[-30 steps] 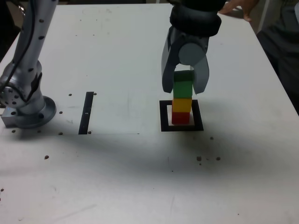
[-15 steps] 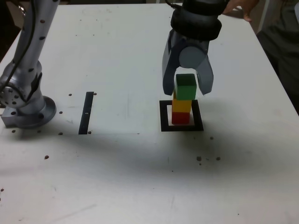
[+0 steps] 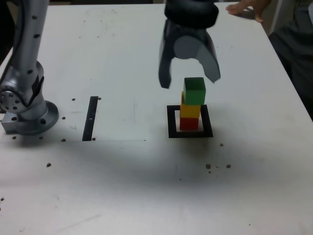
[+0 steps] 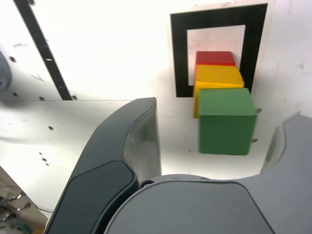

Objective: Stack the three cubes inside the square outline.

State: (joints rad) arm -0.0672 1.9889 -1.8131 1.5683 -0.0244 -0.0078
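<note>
White table, dark specks scattered; thin black strip on it. Dim surroundings beyond far edge.

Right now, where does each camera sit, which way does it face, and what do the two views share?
Exterior view: off the arm, above the table's near edge, looking across and down at the stack; shows the arm base and open pincer above the green cube.
Wrist view: on the wrist, looking down between the pincer's fingers onto the stack.
Shared: green cube, yellow cube, red cube, square outline, black strip.
</note>
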